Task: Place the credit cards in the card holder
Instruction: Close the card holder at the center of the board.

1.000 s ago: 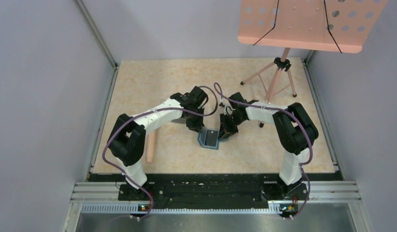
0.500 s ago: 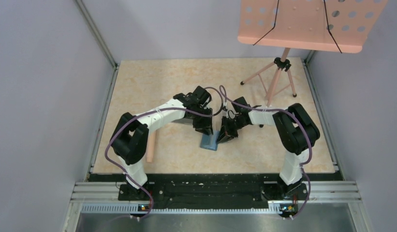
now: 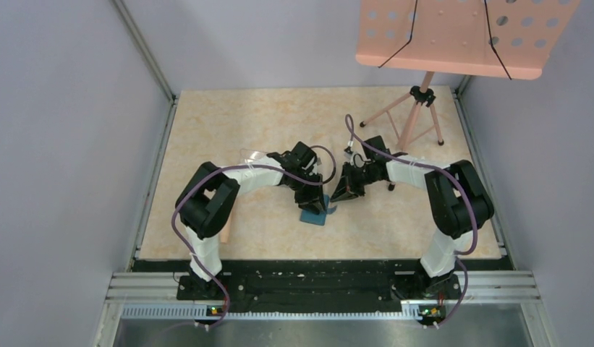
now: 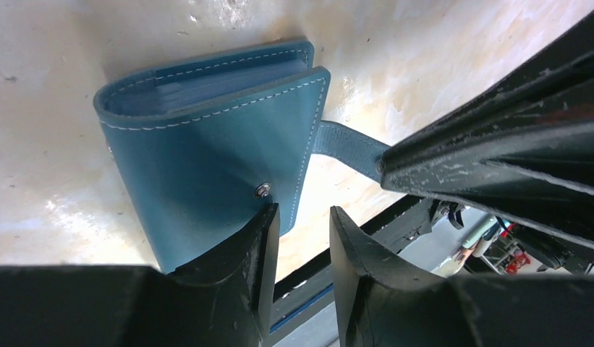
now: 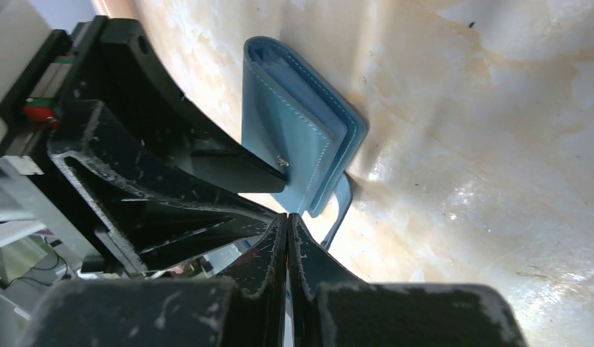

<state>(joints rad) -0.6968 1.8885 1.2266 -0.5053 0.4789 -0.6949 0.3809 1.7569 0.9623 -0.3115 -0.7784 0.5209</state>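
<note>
The teal-blue card holder (image 3: 310,216) lies folded shut on the table. It shows close up in the left wrist view (image 4: 207,137) and the right wrist view (image 5: 297,130), with the snap button (image 4: 262,190) on its cover. My left gripper (image 4: 302,213) is open, one finger resting on the cover by the snap, nothing between the jaws. My right gripper (image 5: 288,215) is shut above the holder's strap (image 4: 348,148). From above, the left gripper (image 3: 315,201) and right gripper (image 3: 339,196) meet over the holder. No credit cards are visible.
A clear plastic box (image 3: 256,155) lies behind my left arm. A pink stick (image 3: 225,235) pokes out beside the left arm's elbow. A pink music stand's tripod (image 3: 413,116) stands at the back right.
The holder lay open with a black card on it; now it is folded shut and the card is hidden. My left gripper moved onto its cover; my right gripper rose a little.
</note>
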